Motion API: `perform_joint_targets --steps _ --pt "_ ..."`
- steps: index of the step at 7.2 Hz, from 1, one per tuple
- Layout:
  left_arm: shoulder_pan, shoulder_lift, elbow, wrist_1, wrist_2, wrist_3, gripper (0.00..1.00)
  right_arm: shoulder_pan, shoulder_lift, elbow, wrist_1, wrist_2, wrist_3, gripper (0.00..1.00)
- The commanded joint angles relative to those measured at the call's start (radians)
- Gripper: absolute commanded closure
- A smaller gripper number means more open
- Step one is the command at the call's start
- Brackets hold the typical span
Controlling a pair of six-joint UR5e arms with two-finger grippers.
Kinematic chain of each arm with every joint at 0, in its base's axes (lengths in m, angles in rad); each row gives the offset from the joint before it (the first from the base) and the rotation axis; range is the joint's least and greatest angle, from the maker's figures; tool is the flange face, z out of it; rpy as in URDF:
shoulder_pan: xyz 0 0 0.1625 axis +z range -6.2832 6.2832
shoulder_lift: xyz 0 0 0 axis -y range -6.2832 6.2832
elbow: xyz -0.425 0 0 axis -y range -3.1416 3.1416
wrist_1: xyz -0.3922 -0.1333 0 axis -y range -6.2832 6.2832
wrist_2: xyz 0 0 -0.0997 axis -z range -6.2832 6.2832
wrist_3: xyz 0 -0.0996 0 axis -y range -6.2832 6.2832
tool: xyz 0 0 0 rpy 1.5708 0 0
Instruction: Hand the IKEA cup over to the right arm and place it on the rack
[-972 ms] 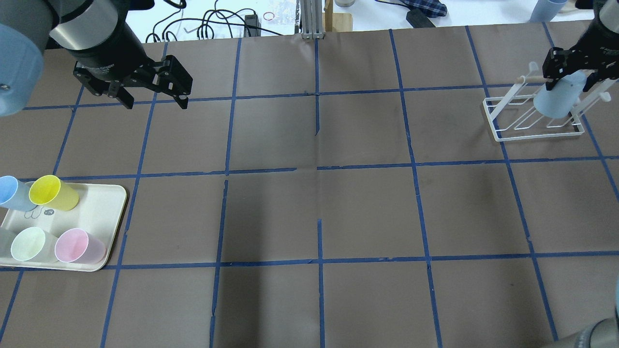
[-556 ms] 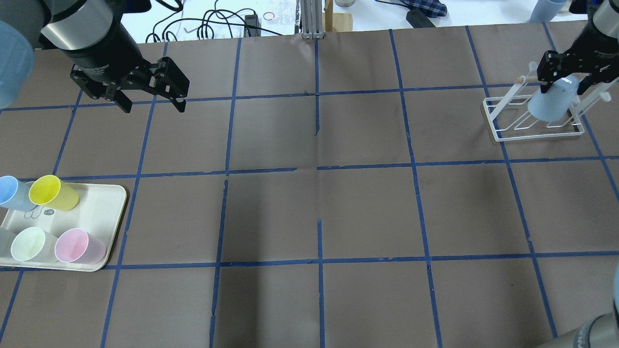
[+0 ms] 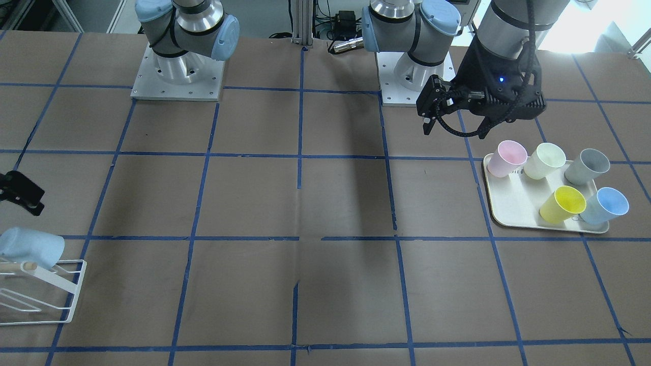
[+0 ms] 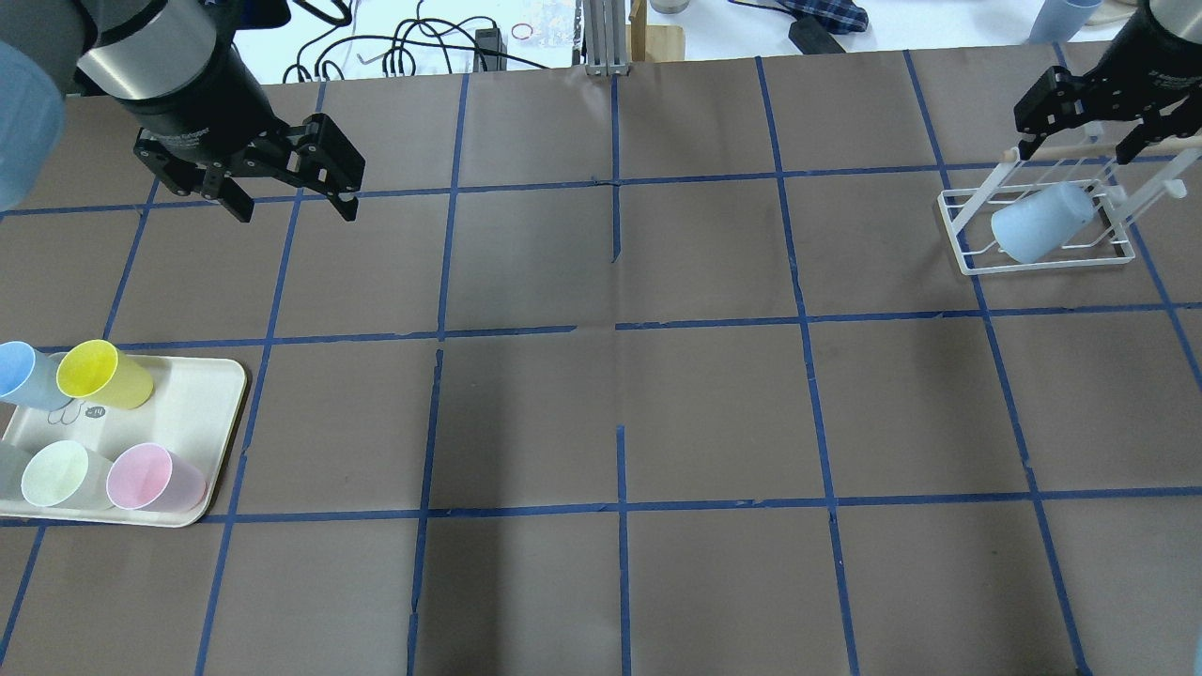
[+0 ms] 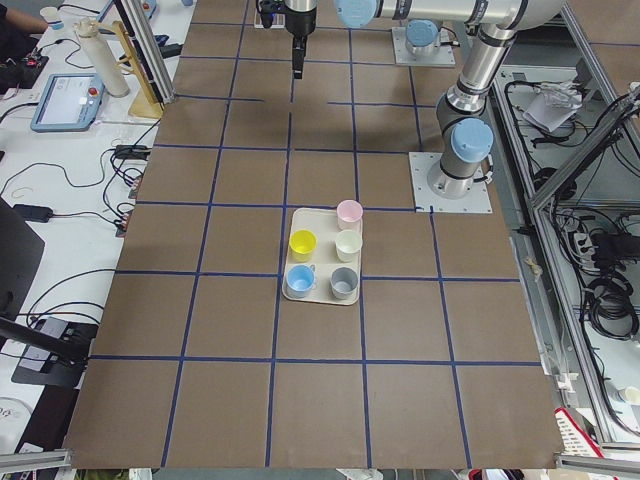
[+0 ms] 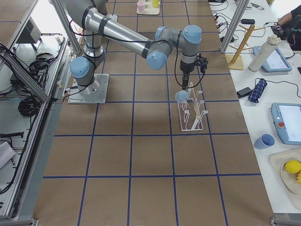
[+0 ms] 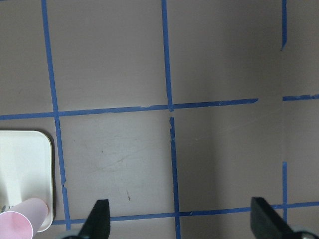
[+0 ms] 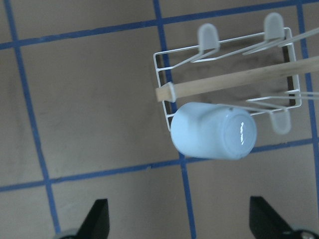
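far left: the tray (image 4: 192, 413), holding a second blue cup (image 4: 21, 374) & others, none of it needed now. next along, the left gripper (image 4: 296, 208) hangs over the table (image 4: 620, 394) beyond the tray, fingers spread w/ nothing btwn them; its wrist cam agrees.

at the right end, the ikea cup (image 4: 1038, 223) lies tilted on the rack (image 4: 956, 246), base uppermost, just below the wooden dowel (image 8: 229, 82). the right gripper (image 4: 1076, 150) sits above it, fingers wide apart & clear of the cup, so not holding it.

my read: handover is done & the placing is at the release stage. can't quite tell if the cup is hooked on properly or only leaning on the frame.

next move, imo: lift the right arm straight up w/o catching the dowel or nudging the cup, then check the cup sits steady.
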Motion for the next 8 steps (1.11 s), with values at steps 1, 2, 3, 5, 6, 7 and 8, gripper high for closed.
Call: perform_joint_targets --steps 1,2,3,5,6,7,8 --pt "0.003 -0.001 -0.002 -0.003 -0.008 -0.002 0.00 0.189 -0.069 -0.031 0.179 -0.002 0.024 0.00" --pt "0.003 0.004 -0.005 -0.003 -0.011 -0.002 0.00 0.301 -0.078 -0.033 0.198 0.002 0.062 0.00" --pt "0.006 0.000 0.004 -0.003 -0.013 -0.002 0.00 0.356 -0.105 -0.041 0.201 0.045 0.181 0.00" --pt "-0.007 -0.007 0.009 0.007 0.003 0.000 0.00 0.397 -0.176 -0.016 0.259 0.076 0.196 0.00" --pt "-0.005 -0.004 0.008 0.005 0.001 0.000 0.00 0.395 -0.211 0.019 0.295 0.076 0.197 0.00" --pt "-0.008 -0.005 0.008 0.007 0.001 -0.003 0.00 0.391 -0.210 0.030 0.290 0.077 0.196 0.00" --pt "-0.010 -0.007 0.006 0.007 0.001 -0.002 0.00 0.391 -0.211 0.030 0.293 0.074 0.197 0.00"
